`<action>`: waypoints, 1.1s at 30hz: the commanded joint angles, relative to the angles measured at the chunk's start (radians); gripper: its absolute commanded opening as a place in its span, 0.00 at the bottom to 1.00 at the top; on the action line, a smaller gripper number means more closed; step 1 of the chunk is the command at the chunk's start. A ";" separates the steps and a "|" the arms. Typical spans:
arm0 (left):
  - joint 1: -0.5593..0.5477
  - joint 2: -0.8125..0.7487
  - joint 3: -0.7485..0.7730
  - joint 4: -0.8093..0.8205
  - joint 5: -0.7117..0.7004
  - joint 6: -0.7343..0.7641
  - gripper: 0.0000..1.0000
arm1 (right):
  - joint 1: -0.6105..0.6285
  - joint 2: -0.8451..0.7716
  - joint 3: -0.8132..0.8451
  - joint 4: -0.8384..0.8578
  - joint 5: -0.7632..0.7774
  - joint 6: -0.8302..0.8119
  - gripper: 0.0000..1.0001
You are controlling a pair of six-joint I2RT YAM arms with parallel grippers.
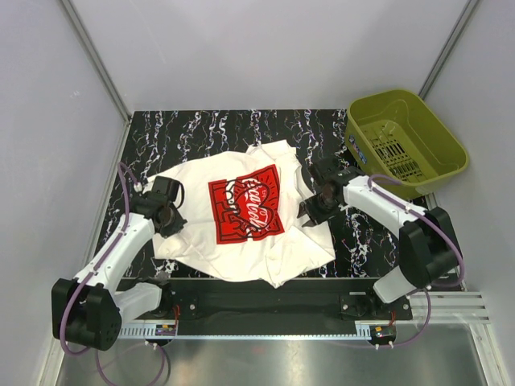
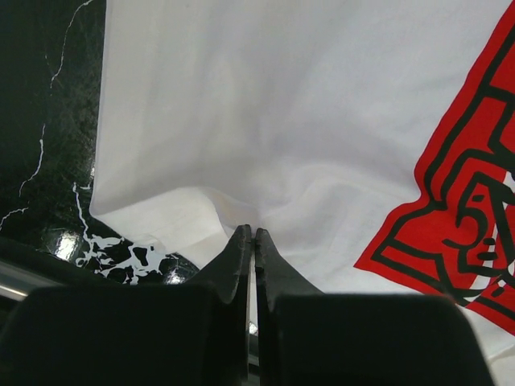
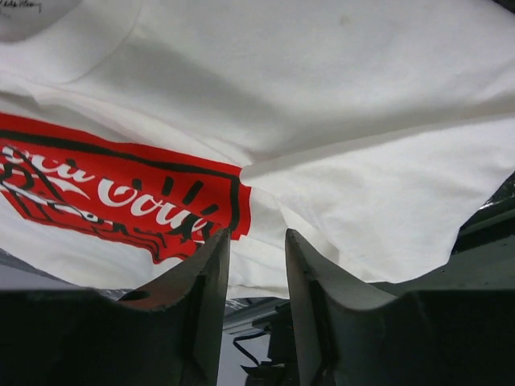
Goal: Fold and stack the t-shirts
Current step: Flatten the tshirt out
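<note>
A white t-shirt (image 1: 241,217) with a red printed square lies spread and a little rumpled on the black marbled table (image 1: 201,129). My left gripper (image 1: 171,219) is at the shirt's left edge. In the left wrist view its jaws (image 2: 254,233) are pressed together on a puckered fold of the white cloth (image 2: 265,121). My right gripper (image 1: 310,215) is at the shirt's right edge. In the right wrist view its jaws (image 3: 257,237) stand apart, with the white cloth (image 3: 362,193) and the red print (image 3: 121,193) just beyond the tips.
An olive-green plastic basket (image 1: 378,100) stands on the table's back right corner. Grey walls close in the back and both sides. A black rail (image 1: 257,301) runs along the near edge between the arm bases.
</note>
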 commanded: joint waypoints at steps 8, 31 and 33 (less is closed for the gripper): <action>-0.006 -0.022 0.017 0.053 0.030 0.060 0.00 | 0.040 0.165 0.131 -0.134 0.007 0.320 0.47; -0.006 -0.022 0.039 0.048 0.033 0.116 0.00 | 0.042 0.256 0.068 -0.055 -0.031 0.403 0.49; -0.006 -0.022 0.041 0.047 0.033 0.119 0.00 | 0.042 0.253 0.056 -0.044 -0.039 0.411 0.49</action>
